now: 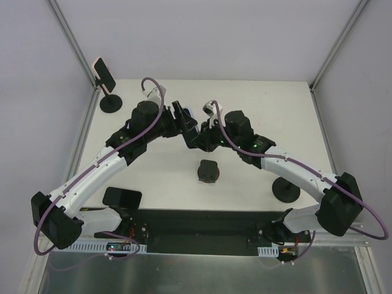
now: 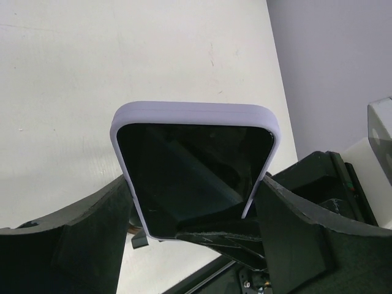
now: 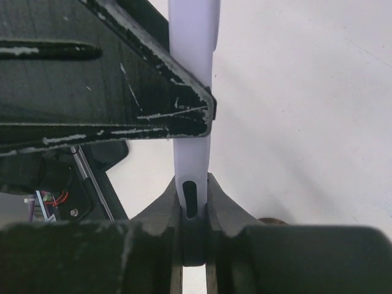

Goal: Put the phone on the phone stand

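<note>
A: How is the phone point(image 2: 195, 159) held?
B: Above mid-table, its sides are clasped by the left gripper point(image 2: 193, 196); its thin edge is pinched by the right gripper point(image 3: 193, 182).
A: Why both?
B: A handover is judged likely, since the empty phone stand point(image 1: 286, 191) is set to the right.

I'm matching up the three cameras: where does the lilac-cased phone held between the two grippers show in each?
Top external: phone just above centre, barely visible.
Left wrist: phone at centre, screen toward the camera.
Right wrist: phone edge-on, a pale vertical strip at centre.
Shared landmark: the white tabletop.
</note>
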